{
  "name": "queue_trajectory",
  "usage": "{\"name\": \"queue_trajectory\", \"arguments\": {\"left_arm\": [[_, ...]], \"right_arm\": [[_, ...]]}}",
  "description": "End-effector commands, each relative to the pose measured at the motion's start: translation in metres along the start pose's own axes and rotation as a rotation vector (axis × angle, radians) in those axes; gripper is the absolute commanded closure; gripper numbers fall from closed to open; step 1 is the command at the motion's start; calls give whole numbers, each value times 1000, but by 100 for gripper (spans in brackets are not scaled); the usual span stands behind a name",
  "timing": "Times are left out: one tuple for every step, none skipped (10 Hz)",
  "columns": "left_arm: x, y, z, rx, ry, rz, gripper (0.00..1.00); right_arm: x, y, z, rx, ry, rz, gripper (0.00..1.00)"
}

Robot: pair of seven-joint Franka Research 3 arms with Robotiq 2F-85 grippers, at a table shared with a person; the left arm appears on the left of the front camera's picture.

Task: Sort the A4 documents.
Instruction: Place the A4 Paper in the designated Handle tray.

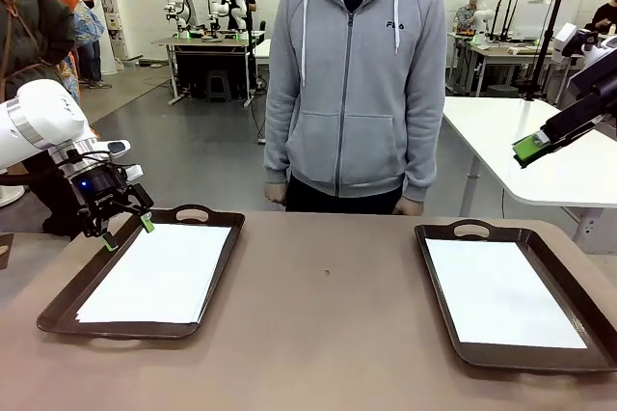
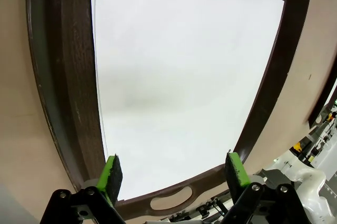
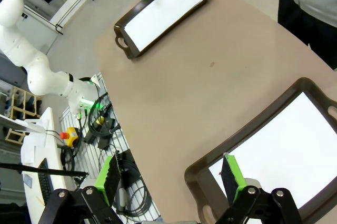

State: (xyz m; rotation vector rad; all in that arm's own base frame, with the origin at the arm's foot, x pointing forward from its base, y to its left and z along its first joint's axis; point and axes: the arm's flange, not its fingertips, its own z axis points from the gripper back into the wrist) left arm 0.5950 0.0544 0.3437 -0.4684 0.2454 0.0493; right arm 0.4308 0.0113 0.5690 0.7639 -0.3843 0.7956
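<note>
While we look one view at a time, we see this.
Front: our left gripper (image 1: 125,228), fingers apart, hangs over the left tray (image 1: 67,300) to reach its A4 documents (image 1: 159,271).
Left wrist: paper lies flat inside.
Right wrist: our right gripper (image 3: 171,174), fingers apart, waits high off to the side of the right tray (image 3: 231,142).

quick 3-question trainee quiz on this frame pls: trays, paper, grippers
1. True or false: each brown tray holds white paper.
2. Which gripper hangs over the far corner of a tray: A left, B right, C neither?
3. Fill in: both grippers have their jaws ____.

Key:
1. True. The left tray holds paper, and the right tray holds paper.
2. A. The left gripper is over the left tray's far corner; the right gripper is raised off to the side.
3. open, nothing held.
</note>
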Motion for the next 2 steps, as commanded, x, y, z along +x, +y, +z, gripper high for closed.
{"name": "queue_trajectory", "arguments": {"left_arm": [[1, 1, 0, 12, -8, 0, 0], [1, 1, 0, 12, -8, 0, 0]], "right_arm": [[-1, 0, -2, 8, -12, 3, 0], [-1, 0, -2, 8, -12, 3, 0]]}}
